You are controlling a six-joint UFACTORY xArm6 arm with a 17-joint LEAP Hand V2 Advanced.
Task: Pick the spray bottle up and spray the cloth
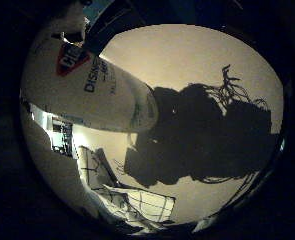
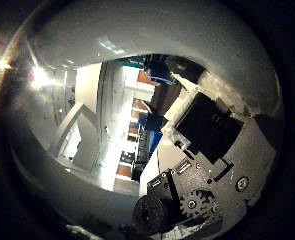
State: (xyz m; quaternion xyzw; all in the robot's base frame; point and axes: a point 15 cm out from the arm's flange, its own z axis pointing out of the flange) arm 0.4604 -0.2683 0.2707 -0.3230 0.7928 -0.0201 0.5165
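The white spray bottle [image 1: 87,90], with a red mark and dark print on its label, lies close against my palm and fills much of the little finger side view. Its base hangs above the pale table [image 1: 187,55]. The same white body [image 2: 137,35] curves across the thumb side view. My hand [image 2: 207,150] shows black and geared finger parts wrapped against the bottle, and a dark finger [image 1: 109,27] crosses the bottle's upper part. A white cloth [image 1: 142,205] with a dark grid pattern lies crumpled on the table, below and to the side of the bottle.
A large dark shadow [image 1: 212,135] of the hand and bottle falls on the table beside the cloth. Beyond the bottle, room furniture and shelves [image 2: 137,145] show in the distance.
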